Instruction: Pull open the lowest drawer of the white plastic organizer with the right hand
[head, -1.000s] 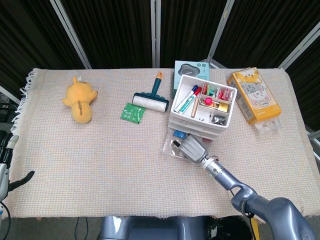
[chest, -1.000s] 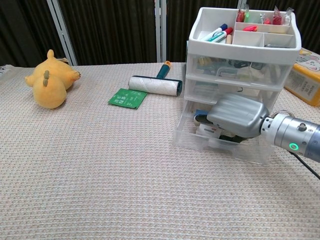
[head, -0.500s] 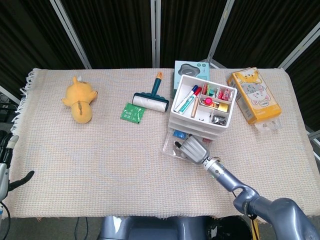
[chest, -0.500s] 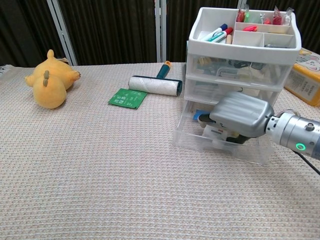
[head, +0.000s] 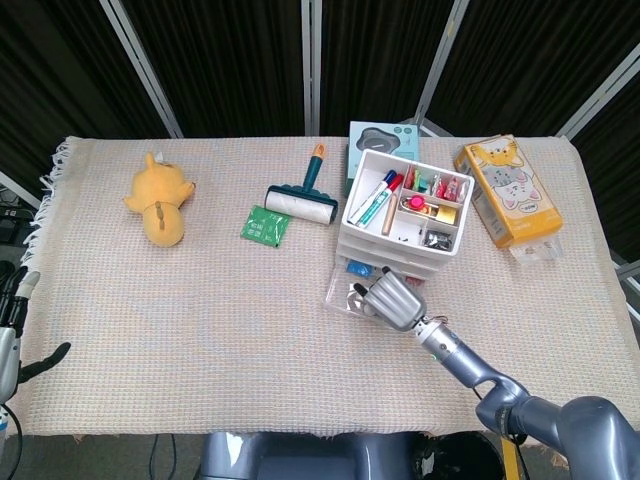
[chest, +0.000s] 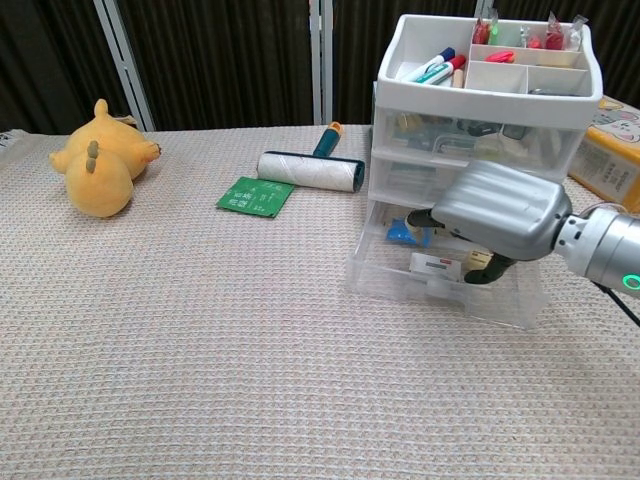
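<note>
**Lowest drawer out, right hand over it**

White plastic organizer (head: 404, 217) sits at about 2 o'clock from table centre; open top tray divided into compartments, markers and small items inside; drawer fronts clear and glossy. Lowest drawer (chest: 440, 285) stands pulled out toward the near edge, a clear box with a blue item and a small white label-bearing packet visible inside; print too small to read. Right hand (chest: 500, 215), smooth grey metal-look shell, lies above the drawer with fingers curled down over its inside; whether they press the drawer front I cannot tell; nothing seen lifted in it. Left hand (head: 12, 325) at 8 o'clock off the table edge, only partly in frame, dark fingers apart, holding nothing.

Table cloth (head: 180, 320) is a beige waffle weave, fringed at the left edge. Yellow plush toy (head: 158, 200) at 10 o'clock, soft and rounded; lint roller (head: 300, 200) with teal handle at 12 o'clock, touching a flat green packet (head: 265, 225); orange carton (head: 508, 190) with cartoon cats at 2 o'clock; teal box (head: 375, 140) behind the organizer.
</note>
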